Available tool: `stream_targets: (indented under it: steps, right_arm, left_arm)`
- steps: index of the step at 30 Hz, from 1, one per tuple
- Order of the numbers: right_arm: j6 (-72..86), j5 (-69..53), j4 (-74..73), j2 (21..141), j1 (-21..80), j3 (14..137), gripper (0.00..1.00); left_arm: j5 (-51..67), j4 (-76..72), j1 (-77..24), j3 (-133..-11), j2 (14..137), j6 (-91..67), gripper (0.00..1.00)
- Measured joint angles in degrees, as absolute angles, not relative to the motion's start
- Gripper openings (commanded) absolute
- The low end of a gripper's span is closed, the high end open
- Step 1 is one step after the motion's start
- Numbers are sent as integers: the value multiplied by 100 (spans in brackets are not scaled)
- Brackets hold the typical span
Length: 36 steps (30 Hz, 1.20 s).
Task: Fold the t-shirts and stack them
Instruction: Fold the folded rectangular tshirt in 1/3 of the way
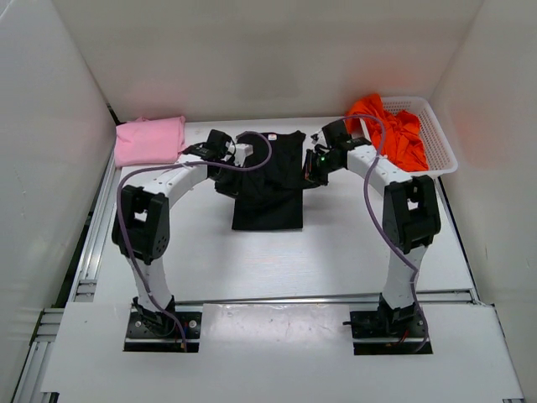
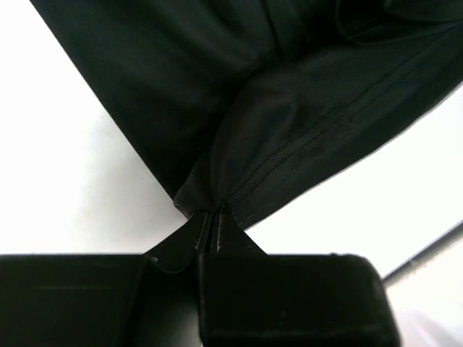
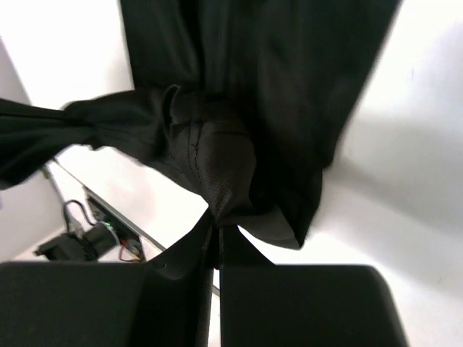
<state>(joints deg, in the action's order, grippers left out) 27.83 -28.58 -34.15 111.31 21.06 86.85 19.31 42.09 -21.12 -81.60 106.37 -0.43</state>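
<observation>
The black t-shirt [image 1: 268, 189] lies in the middle of the table, its near part flat, its far part lifted. My left gripper [image 1: 228, 170] is shut on the shirt's left edge; in the left wrist view the gripper [image 2: 212, 217] pinches a bunched corner of the black fabric [image 2: 289, 108]. My right gripper [image 1: 312, 170] is shut on the right edge; in the right wrist view the gripper [image 3: 219, 230] pinches the black fabric [image 3: 217, 166]. The light pink t-shirt [image 1: 149, 139] lies folded at the far left. The orange-red t-shirt [image 1: 388, 126] lies crumpled in the basket.
A white plastic mesh basket [image 1: 440, 143] stands at the far right corner. White walls close in the table on the left, back and right. A metal rail runs along the table's near edge.
</observation>
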Motion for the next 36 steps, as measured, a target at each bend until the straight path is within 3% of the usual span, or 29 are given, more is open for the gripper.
stream_targets:
  steps: [9,12,22,23,28,33,36]
  right_arm:
    - [2777,-3308,-3400,12243,1916,9721,0]
    - [2832,-3426,-3417,12652,1804,9911,0]
    - [3148,-3457,-3282,12993,1444,10103,0]
    - [3166,-3472,-3282,12993,1426,10136,8]
    - [3385,-3544,-3170,13135,1413,10433,33]
    - [3577,-3570,-3118,13305,1393,10549,37]
    - [3632,-3439,-3092,13292,1341,10610,41]
  left_arm:
    - [2018,4226,-1505,-8945,11629,-43,11]
    - [2204,4213,-1315,-9321,12049,-40,21]
    - [2711,4228,-1288,-10422,12774,-45,13]
    - [2735,4222,-1293,-10449,12772,-45,13]
    - [2757,4228,-1297,-10499,12811,-23,34]
    - [2617,4276,-1288,-10873,13047,-27,54]
    - [2388,4331,-1256,-11271,13107,-40,57]
